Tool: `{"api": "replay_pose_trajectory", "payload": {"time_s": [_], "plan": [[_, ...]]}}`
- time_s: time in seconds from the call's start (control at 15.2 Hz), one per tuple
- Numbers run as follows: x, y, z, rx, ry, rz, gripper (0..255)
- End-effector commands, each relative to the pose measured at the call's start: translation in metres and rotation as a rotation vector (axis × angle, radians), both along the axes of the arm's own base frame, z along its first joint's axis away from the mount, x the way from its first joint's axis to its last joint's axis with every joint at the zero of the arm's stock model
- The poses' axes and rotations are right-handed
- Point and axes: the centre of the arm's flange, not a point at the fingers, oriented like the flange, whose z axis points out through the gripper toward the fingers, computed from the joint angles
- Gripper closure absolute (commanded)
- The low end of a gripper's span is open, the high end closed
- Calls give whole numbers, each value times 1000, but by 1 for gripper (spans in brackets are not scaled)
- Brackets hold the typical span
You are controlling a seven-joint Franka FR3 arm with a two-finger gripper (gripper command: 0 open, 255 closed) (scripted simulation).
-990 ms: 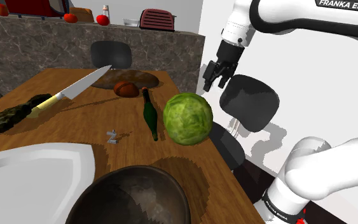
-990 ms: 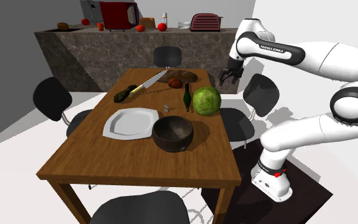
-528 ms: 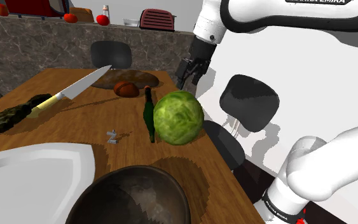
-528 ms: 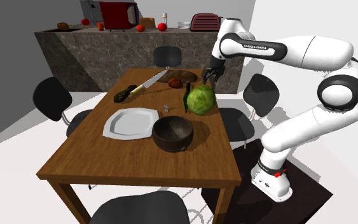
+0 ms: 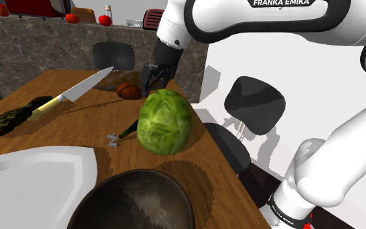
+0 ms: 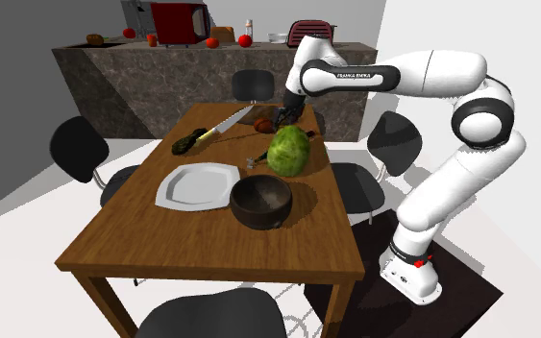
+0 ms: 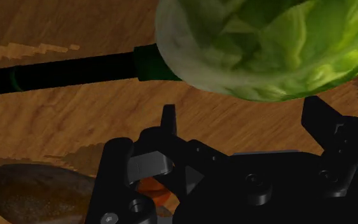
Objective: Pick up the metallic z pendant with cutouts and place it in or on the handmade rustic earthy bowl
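The small grey metallic pendant [image 5: 114, 138] [image 6: 252, 161] lies on the wooden table [image 5: 51, 130], just beside a large green cabbage [image 5: 165, 122] [image 6: 289, 151]. The dark rustic bowl [image 5: 132, 202] [image 6: 260, 202] sits nearer the front edge, below both in the shoulder view. My black gripper [image 5: 152, 75] [image 6: 287, 115] hangs over the far part of the table, behind the cabbage and well away from the pendant. In the wrist view the gripper [image 7: 247, 127] is open with nothing between its fingers [image 7: 168, 124]; the cabbage [image 7: 266, 44] looms just beyond them.
A dark green bottle [image 7: 69, 70] lies partly under the cabbage, its tip [image 5: 129, 130] near the pendant. A white plate [image 5: 32, 172], a knife [image 5: 77, 91], a dark green lump [image 5: 6, 120] and a brown item [image 5: 128, 91] share the table. Black chairs [image 6: 78, 146] surround it.
The arm has swung from beyond the table's edge to over its far end. The cabbage has rolled toward the pendant, and the bottle has turned with it.
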Motion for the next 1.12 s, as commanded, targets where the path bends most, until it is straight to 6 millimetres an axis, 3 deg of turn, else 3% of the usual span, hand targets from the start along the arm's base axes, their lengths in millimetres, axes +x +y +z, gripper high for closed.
{"api": "replay_pose_trajectory", "payload": {"time_s": [0.0,0.66,0.73,1.06], "plan": [[-10,18,-24,-98,188,54,0],[2,148,-50,-137,216,279,0],[2,156,-52,-140,218,293,0],[2,158,-78,-140,218,293,0]]}}
